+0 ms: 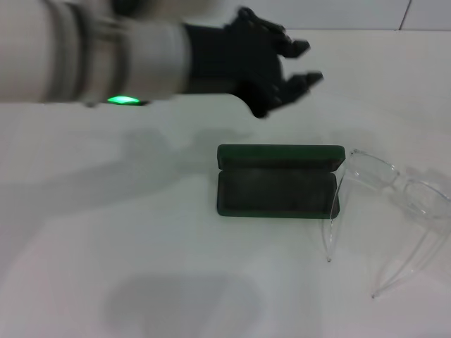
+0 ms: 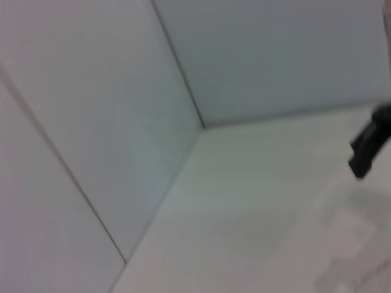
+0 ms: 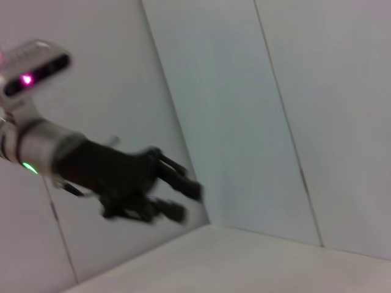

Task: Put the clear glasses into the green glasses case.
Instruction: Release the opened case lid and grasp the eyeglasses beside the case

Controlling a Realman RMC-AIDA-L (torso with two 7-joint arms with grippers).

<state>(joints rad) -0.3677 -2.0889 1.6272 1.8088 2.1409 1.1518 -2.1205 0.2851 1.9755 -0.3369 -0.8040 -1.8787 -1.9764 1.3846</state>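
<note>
The green glasses case (image 1: 276, 191) lies open in the middle of the white table, its lid (image 1: 280, 155) folded back on the far side and its dark inside bare. The clear glasses (image 1: 403, 191) rest just right of it, arms unfolded toward me, the nearer arm (image 1: 332, 222) running along the case's right end. My left gripper (image 1: 306, 62) hovers open above and behind the case, holding nothing. It also appears in the right wrist view, left gripper (image 3: 188, 201) in mid-air before the wall. One black fingertip (image 2: 368, 145) shows in the left wrist view.
The white table (image 1: 141, 232) stretches left of and in front of the case. Pale panelled walls (image 3: 317, 110) meet in a corner behind the table. My left forearm (image 1: 84, 60) crosses the upper left of the head view.
</note>
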